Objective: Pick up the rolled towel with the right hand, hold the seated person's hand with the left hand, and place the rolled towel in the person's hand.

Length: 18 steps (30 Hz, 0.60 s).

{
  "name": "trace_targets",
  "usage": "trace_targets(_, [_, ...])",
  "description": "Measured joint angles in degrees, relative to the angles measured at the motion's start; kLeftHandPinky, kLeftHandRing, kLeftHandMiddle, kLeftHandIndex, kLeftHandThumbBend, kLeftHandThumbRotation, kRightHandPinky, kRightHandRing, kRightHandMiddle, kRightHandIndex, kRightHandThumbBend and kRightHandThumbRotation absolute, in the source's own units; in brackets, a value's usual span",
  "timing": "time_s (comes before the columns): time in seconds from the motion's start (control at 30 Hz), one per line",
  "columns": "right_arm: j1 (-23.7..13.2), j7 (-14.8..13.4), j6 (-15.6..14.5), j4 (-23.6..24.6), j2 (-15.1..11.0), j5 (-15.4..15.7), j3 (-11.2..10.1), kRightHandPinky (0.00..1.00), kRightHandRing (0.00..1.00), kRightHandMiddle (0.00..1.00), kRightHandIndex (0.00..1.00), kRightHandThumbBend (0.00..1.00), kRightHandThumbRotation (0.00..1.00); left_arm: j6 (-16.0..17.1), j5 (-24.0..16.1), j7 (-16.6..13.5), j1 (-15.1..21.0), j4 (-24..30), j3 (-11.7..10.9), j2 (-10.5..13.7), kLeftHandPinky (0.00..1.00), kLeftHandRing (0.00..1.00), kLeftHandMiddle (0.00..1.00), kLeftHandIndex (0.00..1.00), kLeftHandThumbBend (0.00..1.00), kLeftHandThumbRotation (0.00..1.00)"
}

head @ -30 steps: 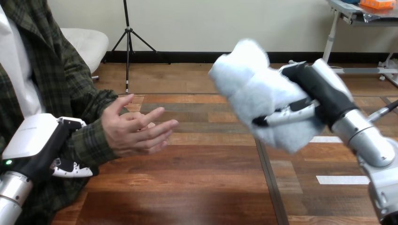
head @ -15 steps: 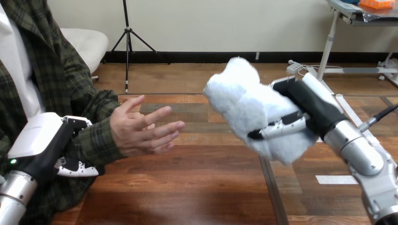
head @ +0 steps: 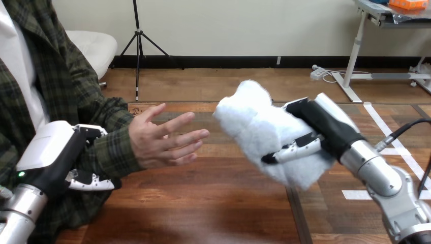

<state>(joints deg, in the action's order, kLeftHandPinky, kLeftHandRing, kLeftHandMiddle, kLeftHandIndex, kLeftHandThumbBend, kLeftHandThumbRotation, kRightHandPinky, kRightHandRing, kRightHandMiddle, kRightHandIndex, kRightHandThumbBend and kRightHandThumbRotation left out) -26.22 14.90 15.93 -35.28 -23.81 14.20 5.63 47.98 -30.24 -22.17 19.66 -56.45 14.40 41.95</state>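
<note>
- The right hand (head: 325,133) grips the towel (head: 264,132), with its fingers (head: 292,150) wrapped across it, above the table (head: 203,203).
- The towel is near the person's hand (head: 162,140), which is open with fingers spread; the two are apart.
- The left hand (head: 53,160) seems clamped round the person's forearm (head: 109,152), thumb above and fingers beneath.

Reaches in from the lower left with the silver left forearm (head: 20,209), slanting up and right. Clasps the person's forearm (head: 111,152) in the left hand (head: 53,152): thumb over the sleeve, fingers (head: 91,181) curled beneath. Extends the right forearm (head: 378,178) from the lower right corner, slanting up and left. Grips the rolled towel (head: 254,127) in the raised right hand (head: 328,127), fingers wrapped across its front.
</note>
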Motion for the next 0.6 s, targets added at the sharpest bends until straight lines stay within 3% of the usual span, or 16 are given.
trace_targets(0.37, [-0.81, 0.2, 4.35, -3.92, 1.51, 0.0, 1.35, 0.06, 0.1, 0.14, 0.13, 0.7, 0.0, -0.42, 0.56, 1.77, -1.06, 2.85, -1.08, -0.66, 0.27, 0.34, 0.42, 0.46, 0.89, 0.0])
trace_targets(0.6, [-1.24, 0.27, 4.76, -5.12, 2.43, 0.15, 2.28, 0.06, 0.11, 0.15, 0.13, 0.7, 0.0, -1.3, 0.6, 2.7, -1.71, 4.99, -1.85, -1.49, 0.28, 0.34, 0.42, 0.46, 0.9, 0.0])
